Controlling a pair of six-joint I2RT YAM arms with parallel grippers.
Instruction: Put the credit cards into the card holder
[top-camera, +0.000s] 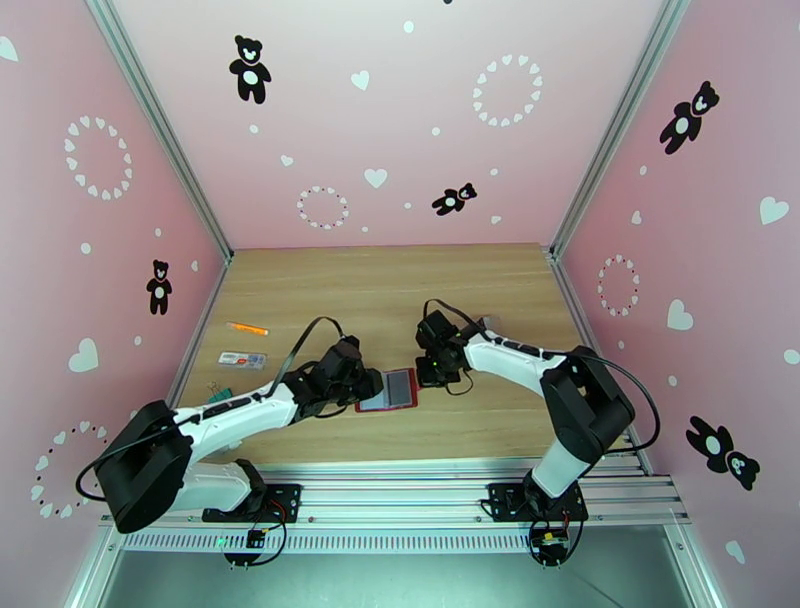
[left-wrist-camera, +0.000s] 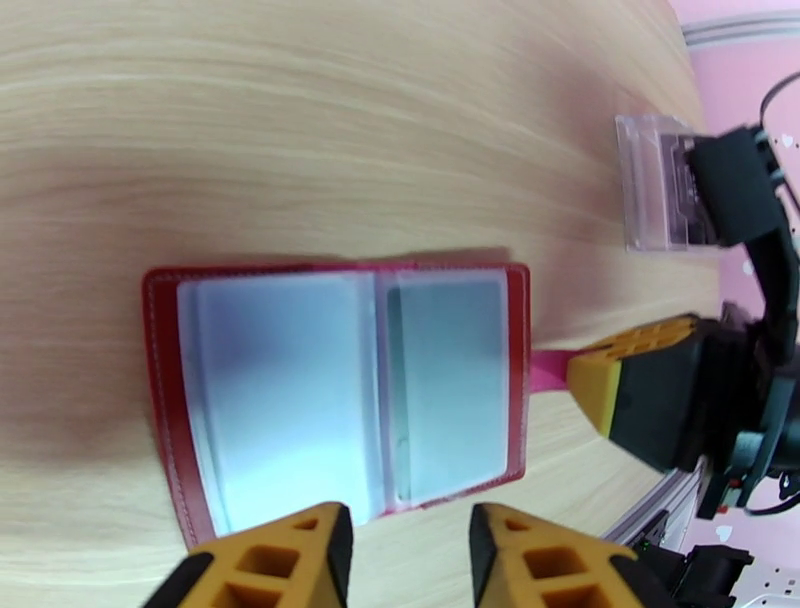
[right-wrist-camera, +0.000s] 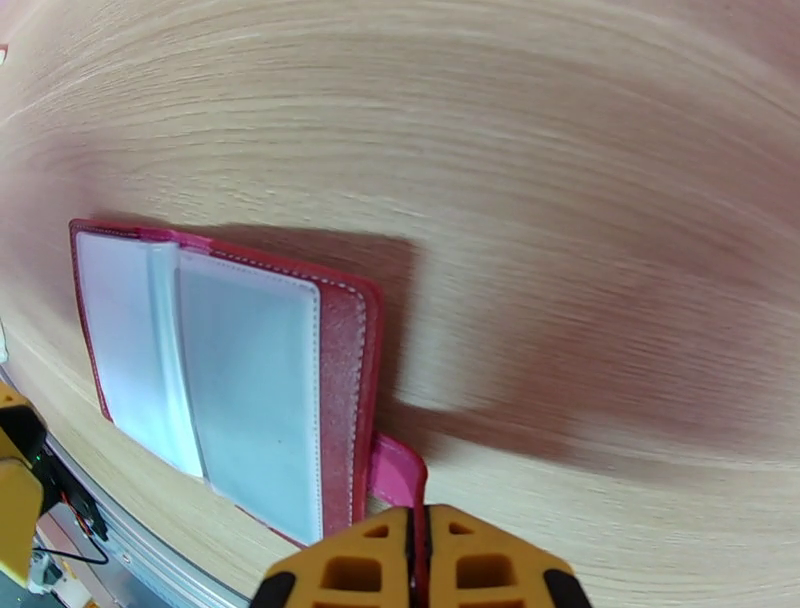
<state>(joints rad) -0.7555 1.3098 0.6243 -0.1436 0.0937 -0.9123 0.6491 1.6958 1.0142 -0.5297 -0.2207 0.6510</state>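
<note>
**Top external.** The card holder (top-camera: 390, 389) lies open on the worktop (top-camera: 400, 290), with your left gripper (top-camera: 372, 385) at one side and your right gripper (top-camera: 437, 377) at the other.

**Left wrist.** Your left gripper (left-wrist-camera: 410, 545) hangs over the card holder's (left-wrist-camera: 340, 390) edge, jaws apart with nothing between them. The grey sleeves face up. A clear plastic case (left-wrist-camera: 652, 190) lies well apart.

**Right wrist.** Your right gripper (right-wrist-camera: 420, 545) has its jaws pressed together on the snap tab (right-wrist-camera: 397, 468).
</note>
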